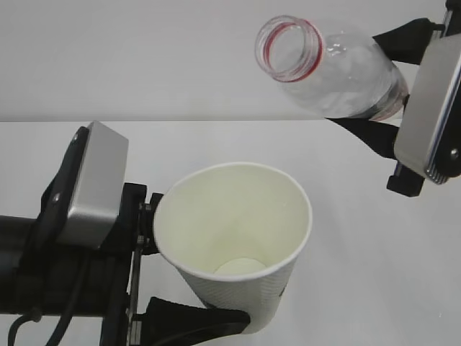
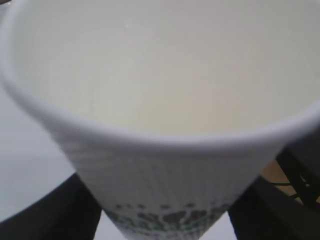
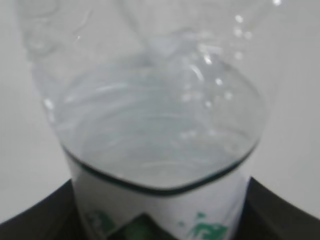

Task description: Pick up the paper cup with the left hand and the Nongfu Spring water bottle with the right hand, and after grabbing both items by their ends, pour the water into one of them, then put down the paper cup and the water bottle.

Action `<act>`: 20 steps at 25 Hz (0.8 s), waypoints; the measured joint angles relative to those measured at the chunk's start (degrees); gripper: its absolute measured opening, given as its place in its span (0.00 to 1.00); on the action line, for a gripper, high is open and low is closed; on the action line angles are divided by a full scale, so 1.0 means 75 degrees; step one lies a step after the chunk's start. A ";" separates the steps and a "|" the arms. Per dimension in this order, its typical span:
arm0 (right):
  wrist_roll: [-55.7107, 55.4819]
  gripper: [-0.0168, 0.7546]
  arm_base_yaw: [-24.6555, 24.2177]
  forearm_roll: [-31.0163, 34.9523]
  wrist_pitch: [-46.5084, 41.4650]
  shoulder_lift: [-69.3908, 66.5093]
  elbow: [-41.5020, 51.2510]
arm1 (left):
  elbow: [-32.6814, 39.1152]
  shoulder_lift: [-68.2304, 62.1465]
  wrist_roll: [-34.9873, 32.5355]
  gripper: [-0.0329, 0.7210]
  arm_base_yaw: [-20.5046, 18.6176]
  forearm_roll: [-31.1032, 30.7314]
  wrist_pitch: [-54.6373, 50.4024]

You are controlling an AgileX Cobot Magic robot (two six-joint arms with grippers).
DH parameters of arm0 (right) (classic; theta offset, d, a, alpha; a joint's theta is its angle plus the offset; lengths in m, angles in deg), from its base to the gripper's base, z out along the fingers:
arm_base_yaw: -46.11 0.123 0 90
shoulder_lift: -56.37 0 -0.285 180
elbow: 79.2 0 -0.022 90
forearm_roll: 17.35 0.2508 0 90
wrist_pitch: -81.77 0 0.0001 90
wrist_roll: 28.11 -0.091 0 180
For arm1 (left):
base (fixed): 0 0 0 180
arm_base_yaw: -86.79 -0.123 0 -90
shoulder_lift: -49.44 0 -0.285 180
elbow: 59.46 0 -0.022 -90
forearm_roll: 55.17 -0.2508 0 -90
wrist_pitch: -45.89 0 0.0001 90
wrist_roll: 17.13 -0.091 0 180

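My left gripper (image 1: 176, 270) is shut on the white paper cup (image 1: 238, 216), holding it low on its wall. The cup tilts with its open mouth up and toward the camera, and its pale bottom shows. In the left wrist view the cup (image 2: 165, 165) fills the frame, and a black finger (image 2: 50, 215) stands on each side of its green logo. My right gripper (image 1: 385, 86) is shut on the lower part of the clear water bottle (image 1: 331, 68). The bottle is uncapped and hangs tilted above and to the right of the cup, red-ringed mouth pointing left. I cannot make out any water.
The white table (image 1: 374, 274) lies below both arms, with a plain white wall behind it. The right wrist view shows only the bottle (image 3: 155, 125) and its white label with green marks, between the two black fingers (image 3: 285, 210).
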 joint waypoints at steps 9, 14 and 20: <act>0.0714 0.63 0.0000 0.0016 -0.0017 0.0000 0.0000 | 0.0000 0.0000 0.0000 0.75 0.0000 0.0000 0.0000; 0.1041 0.63 0.0000 0.0016 -0.0017 0.0000 0.0000 | 0.0000 0.0000 0.0000 0.75 0.0000 0.0000 0.0000; 0.1420 0.63 0.0000 0.0016 -0.0017 0.0000 0.0000 | 0.0000 0.0000 0.0000 0.75 0.0000 0.0059 -0.0016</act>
